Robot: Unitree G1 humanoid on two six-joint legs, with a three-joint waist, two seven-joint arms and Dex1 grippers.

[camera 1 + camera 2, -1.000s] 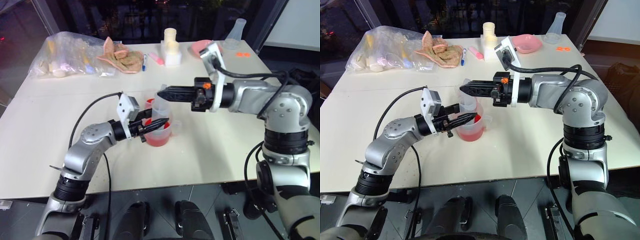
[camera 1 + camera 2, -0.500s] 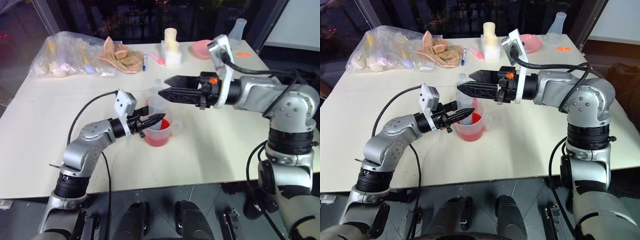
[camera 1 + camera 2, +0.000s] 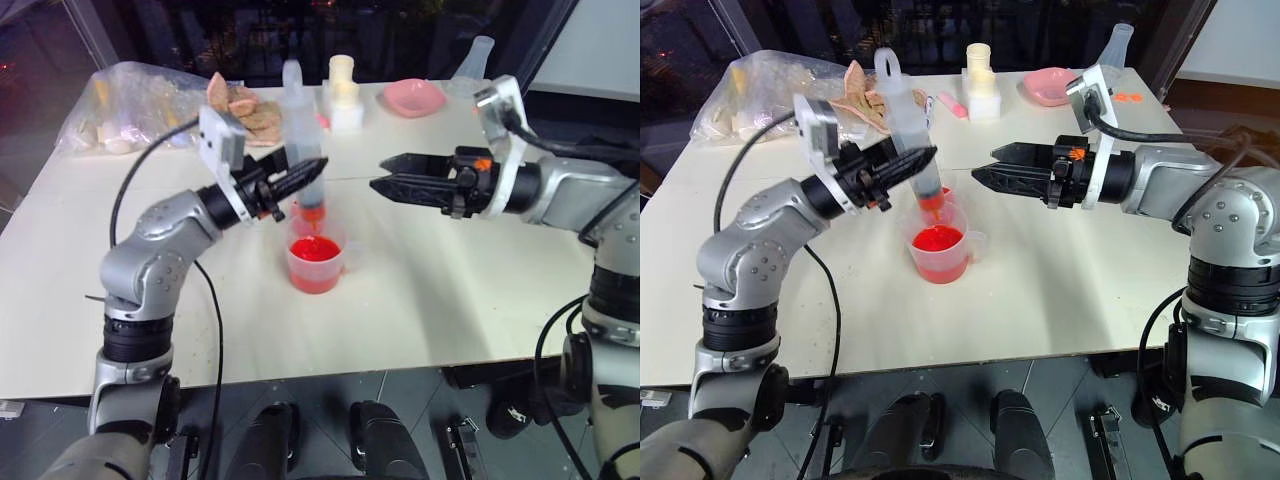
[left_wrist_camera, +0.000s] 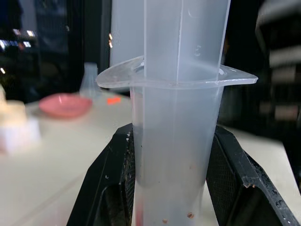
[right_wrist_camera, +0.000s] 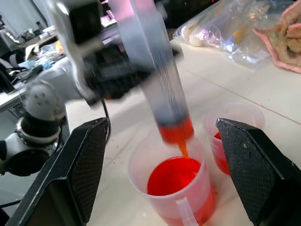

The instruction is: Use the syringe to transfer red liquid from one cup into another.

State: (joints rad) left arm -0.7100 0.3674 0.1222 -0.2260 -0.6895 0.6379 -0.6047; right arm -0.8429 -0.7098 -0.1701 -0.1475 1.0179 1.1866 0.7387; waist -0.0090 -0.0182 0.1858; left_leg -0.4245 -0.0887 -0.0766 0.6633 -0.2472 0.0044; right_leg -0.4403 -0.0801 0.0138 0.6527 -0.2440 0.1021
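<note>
Syringe [image 3: 908, 140]: big clear plastic barrel w/ wide flange and ring-topped plunger, orange tip, held near upright, tilted a bit. Left tool [image 3: 902, 170] is clamped on the barrel, black ribbed fingers [image 4: 230, 188] on both sides. Tip hangs just above the handled cup [image 3: 938, 252], not dipped in.

Handled cup: clear, round, wide mouth, side handle, red liquid [image 3: 936, 240] in the bottom part, glossy and opaque. It stands mid-surface. Small handleless cup [image 5: 235, 134], also clear w/ some red in it, sits just beside the big one, on its far side.

Right tool [image 3: 386, 187]: fingers spread wide apart, holding nothing, pointing level toward the syringe, off to the cup's right.

Surface [image 3: 450, 290]: pale, matte, flat. Far edge has a crinkly clear plastic bag [image 3: 140, 105], a rumpled pinkish cloth [image 3: 240, 105] and a pink dish [image 3: 415, 96].

Vs 1 s ago: left tool was low at the cup rim, syringe down in the cup; now lifted clear, syringe up w/ it. Right tool was shut and at the syringe top; now open and drawn back to the right.
</note>
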